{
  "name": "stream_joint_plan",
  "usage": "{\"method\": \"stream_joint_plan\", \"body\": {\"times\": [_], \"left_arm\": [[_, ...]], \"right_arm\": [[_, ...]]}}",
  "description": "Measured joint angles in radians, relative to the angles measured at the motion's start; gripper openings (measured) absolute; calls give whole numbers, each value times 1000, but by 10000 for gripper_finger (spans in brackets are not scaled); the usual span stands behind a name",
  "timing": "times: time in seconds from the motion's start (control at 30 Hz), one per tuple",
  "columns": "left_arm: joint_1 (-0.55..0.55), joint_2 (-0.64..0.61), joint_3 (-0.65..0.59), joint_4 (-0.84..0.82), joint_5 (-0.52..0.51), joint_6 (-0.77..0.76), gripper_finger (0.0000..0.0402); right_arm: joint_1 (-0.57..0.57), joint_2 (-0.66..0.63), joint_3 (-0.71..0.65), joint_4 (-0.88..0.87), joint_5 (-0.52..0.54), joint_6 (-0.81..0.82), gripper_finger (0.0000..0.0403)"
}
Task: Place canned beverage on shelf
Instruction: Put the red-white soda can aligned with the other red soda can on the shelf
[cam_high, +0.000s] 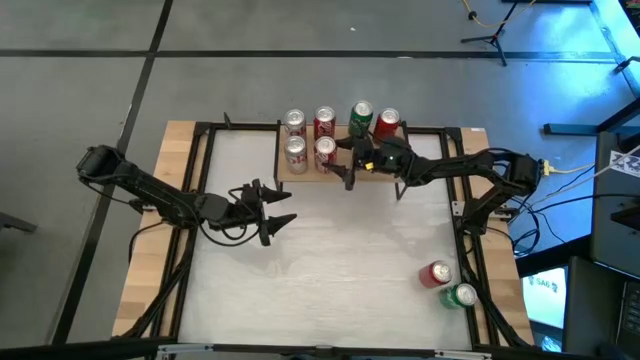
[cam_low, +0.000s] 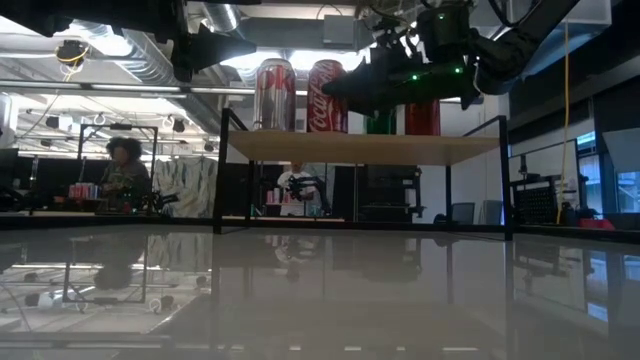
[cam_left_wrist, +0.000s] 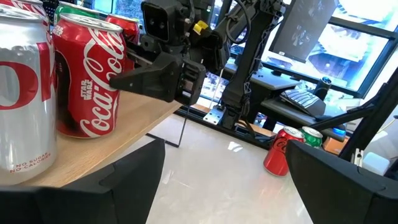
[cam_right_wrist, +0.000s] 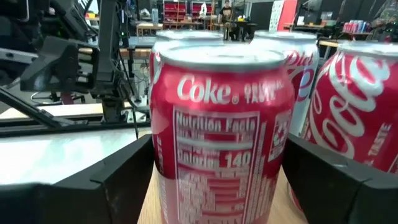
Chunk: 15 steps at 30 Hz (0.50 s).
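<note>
The low wooden shelf (cam_high: 372, 170) stands at the table's far edge on thin black legs; it also shows in the low view (cam_low: 360, 148). Several cans stand upright on it: silver (cam_high: 294, 122), red (cam_high: 325, 122), green (cam_high: 361, 115) and red (cam_high: 388, 122) at the back, silver (cam_high: 296, 150) and red Coke (cam_high: 325, 152) in front. My right gripper (cam_high: 346, 165) is open above the shelf, just right of the front red can (cam_right_wrist: 221, 124), one finger at each side of it. My left gripper (cam_high: 282, 212) is open and empty over the table's middle left.
A red can (cam_high: 438, 273) and a green can (cam_high: 462, 295) are on the white table near its right near corner; they also show in the left wrist view, red (cam_left_wrist: 280, 149) and green (cam_left_wrist: 313, 137). A person (cam_low: 125, 170) is in the room behind the table.
</note>
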Motion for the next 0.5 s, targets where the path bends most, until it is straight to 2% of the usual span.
{"method": "stream_joint_plan", "body": {"times": [0.5], "left_arm": [[0,0,0,0,0,0,325]], "right_arm": [[0,3,-2,-17,-1,-9,337]]}}
